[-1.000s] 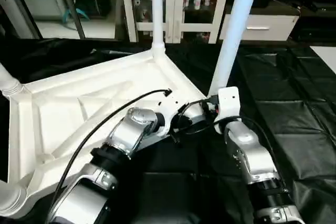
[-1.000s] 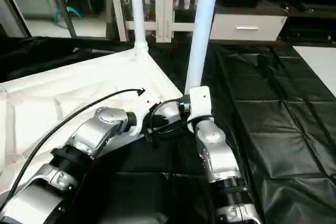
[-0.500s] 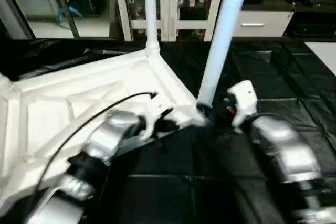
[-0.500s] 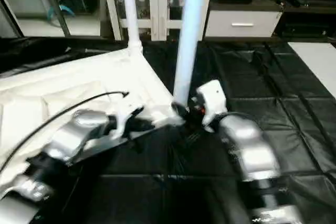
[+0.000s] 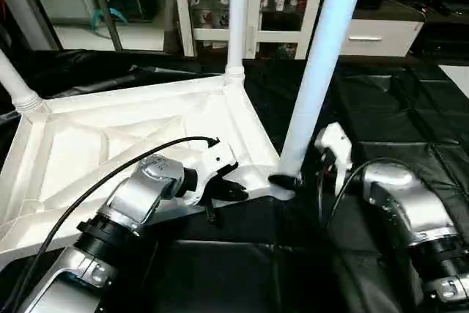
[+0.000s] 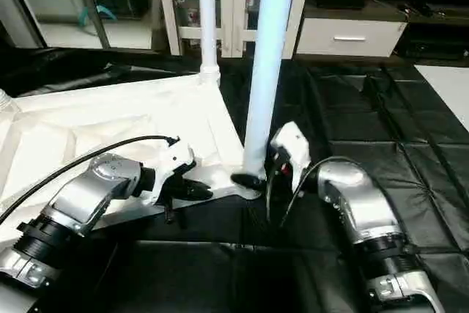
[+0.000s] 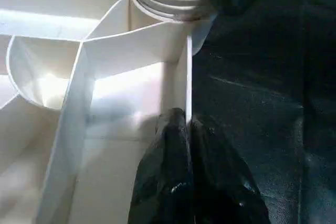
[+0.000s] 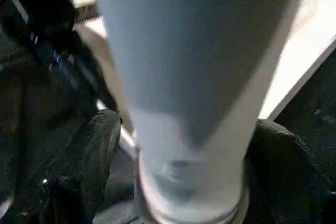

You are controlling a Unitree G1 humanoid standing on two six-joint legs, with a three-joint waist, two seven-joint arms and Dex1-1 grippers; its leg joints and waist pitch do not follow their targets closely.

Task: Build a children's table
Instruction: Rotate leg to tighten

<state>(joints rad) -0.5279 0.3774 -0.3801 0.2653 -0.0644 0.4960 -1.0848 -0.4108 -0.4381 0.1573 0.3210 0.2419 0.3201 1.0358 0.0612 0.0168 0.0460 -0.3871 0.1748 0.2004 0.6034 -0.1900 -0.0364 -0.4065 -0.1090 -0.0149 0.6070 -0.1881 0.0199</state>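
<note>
Two fingers (image 8: 84,171) flank the near leg (image 5: 322,71).

We see the table top (image 5: 110,133) as smooth white plastic with a soft sheen, like the glossy tube leg (image 5: 322,71). Our forearms (image 6: 352,203) look like brushed silver metal. The black sheet (image 5: 396,130) beneath is wrinkled and shiny. The left tool (image 7: 190,129) looks matt black.

White table top (image 5: 110,130), white legs (image 5: 322,71), black quilted mat (image 5: 410,122).
</note>
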